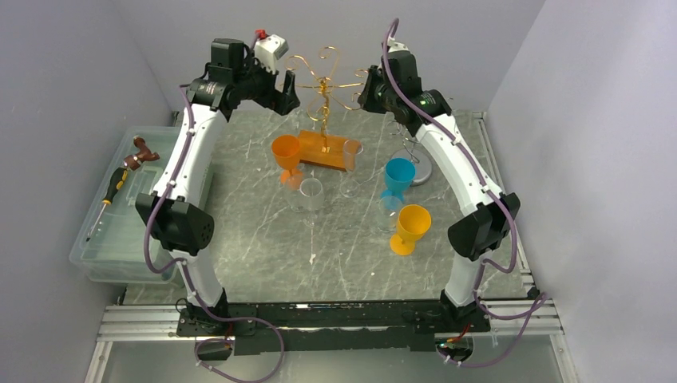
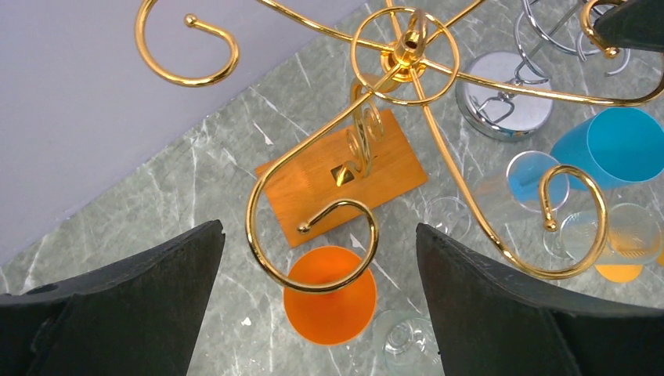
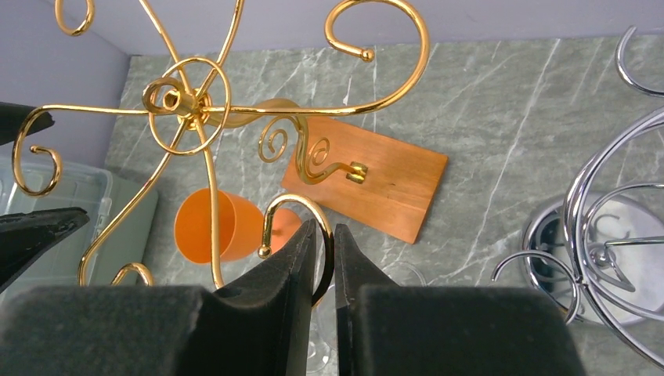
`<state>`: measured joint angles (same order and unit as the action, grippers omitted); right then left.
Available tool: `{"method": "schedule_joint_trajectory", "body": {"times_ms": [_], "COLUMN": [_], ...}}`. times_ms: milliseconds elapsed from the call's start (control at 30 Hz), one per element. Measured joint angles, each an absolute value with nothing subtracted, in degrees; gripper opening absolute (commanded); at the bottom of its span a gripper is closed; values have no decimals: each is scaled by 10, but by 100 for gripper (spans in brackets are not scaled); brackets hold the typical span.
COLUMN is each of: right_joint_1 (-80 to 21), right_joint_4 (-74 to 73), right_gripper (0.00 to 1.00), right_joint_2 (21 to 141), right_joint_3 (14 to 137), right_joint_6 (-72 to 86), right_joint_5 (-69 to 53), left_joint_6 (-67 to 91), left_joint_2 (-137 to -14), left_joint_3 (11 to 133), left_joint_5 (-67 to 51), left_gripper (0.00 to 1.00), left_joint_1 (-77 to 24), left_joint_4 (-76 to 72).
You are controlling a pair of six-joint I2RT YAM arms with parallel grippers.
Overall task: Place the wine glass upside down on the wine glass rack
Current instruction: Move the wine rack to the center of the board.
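No glass is picked up yet, so this looks like the setup step before the grasp. All glasses stand upright on the surface [image 1: 335,255], well below both hands.

- **Nearest, below and short of the right hand:** a blue glass, with a clear glass [image 1: 389,212] just beside it and a yellow glass past that.
- **Below and between the two hands:** two more clear wine glasses [image 1: 310,194] [image 1: 351,162].
- **Under the left hand:** an orange glass [image 1: 286,153], just beside the rack's wooden base [image 1: 323,150].
- **Which glass is meant:** I can't tell from these views.
- **Rack:** the gold rack [image 3: 188,100] has nothing hanging on it.
- **Left hand:** the left hand [image 2: 319,231] is spread wide and empty, hovering above one curled arm of the rack.
- **Right hand:** the right hand [image 3: 325,229] has its fingers nearly pressed together. The wire of a gold hook [image 3: 297,205] runs through the slit between them. It looks like a pinch on the rack, probably to steady it, though contact isn't certain.
- **Beyond it:** a chrome stand [image 1: 421,166] sits below, to the outer side of the right hand.

For the next move, the open left hand likely has to close on the rack. Later a hand has to take a glass by the stem, flip it bowl-down and slide the foot into a hook. The main risks I see are knocking the neighbouring glasses and the rack swinging.
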<state>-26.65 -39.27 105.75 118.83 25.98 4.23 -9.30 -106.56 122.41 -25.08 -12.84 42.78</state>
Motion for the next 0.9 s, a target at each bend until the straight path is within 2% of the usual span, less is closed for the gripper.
{"method": "schedule_joint_trajectory", "body": {"times_ms": [233,567,733,900], "right_joint_1": [-267,-265,-261,-261], "right_joint_4": [-398,-422,-421,-429], "right_gripper": [7,8,8,9], "right_joint_2": [1058,1062,1061,1059], "right_joint_3": [1193,1207,1206,1206], "right_joint_6": [260,263,269,271], "right_joint_5": [36,18,9,0], "left_joint_6": [-86,-98,-98,-98], "left_joint_2": [-1086,-1116,-1116,-1116], "left_joint_3": [1246,1267,1269,1280], "left_joint_5": [-251,-219,-215,-209], "left_gripper": [71,47,25,20], "left_joint_1": [-141,-156,-158,-160], "left_joint_4": [418,414,415,439]}}
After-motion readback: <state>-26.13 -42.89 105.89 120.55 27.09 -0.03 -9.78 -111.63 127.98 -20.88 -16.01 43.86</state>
